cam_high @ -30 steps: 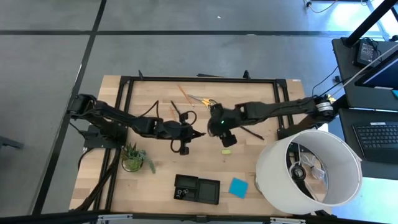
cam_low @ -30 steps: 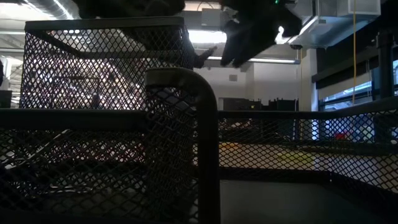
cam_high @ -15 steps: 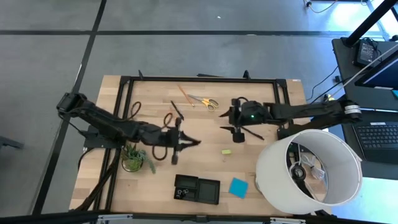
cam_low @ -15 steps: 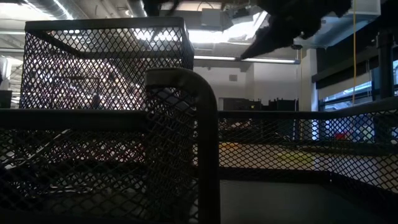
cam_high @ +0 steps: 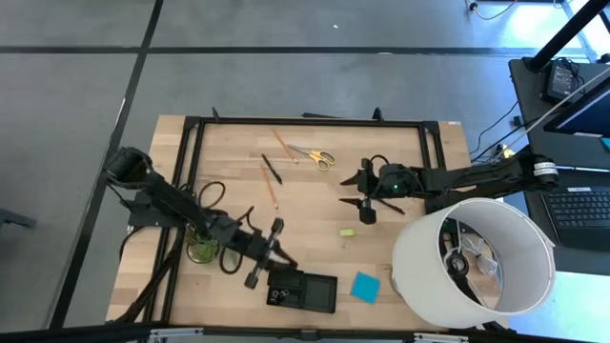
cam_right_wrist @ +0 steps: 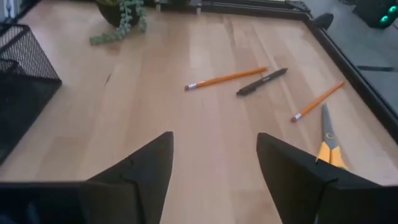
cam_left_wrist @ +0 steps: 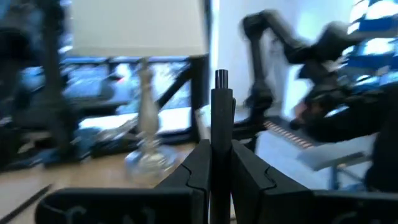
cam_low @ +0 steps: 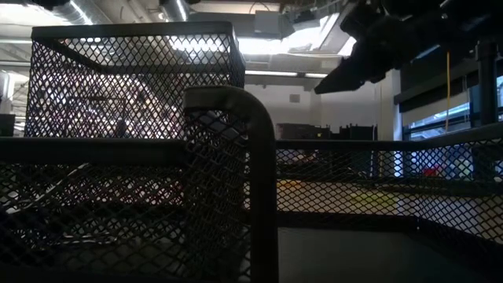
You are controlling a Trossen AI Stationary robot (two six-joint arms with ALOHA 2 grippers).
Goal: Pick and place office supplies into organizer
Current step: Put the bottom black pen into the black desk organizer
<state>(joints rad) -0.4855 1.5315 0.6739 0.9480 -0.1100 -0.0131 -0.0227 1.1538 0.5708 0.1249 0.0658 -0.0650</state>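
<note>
Pale wood table (cam_high: 315, 257); left gripper (cam_high: 270, 250) clamps slim black pen (cam_left_wrist: 222, 118), right gripper (cam_high: 363, 195) gapes.

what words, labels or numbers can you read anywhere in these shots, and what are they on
None can be read.
The organizer, blue note pad, scissors, pencils and lampshade show no print.
Any marking on the black pen in the left gripper is too blurred to tell.
</note>
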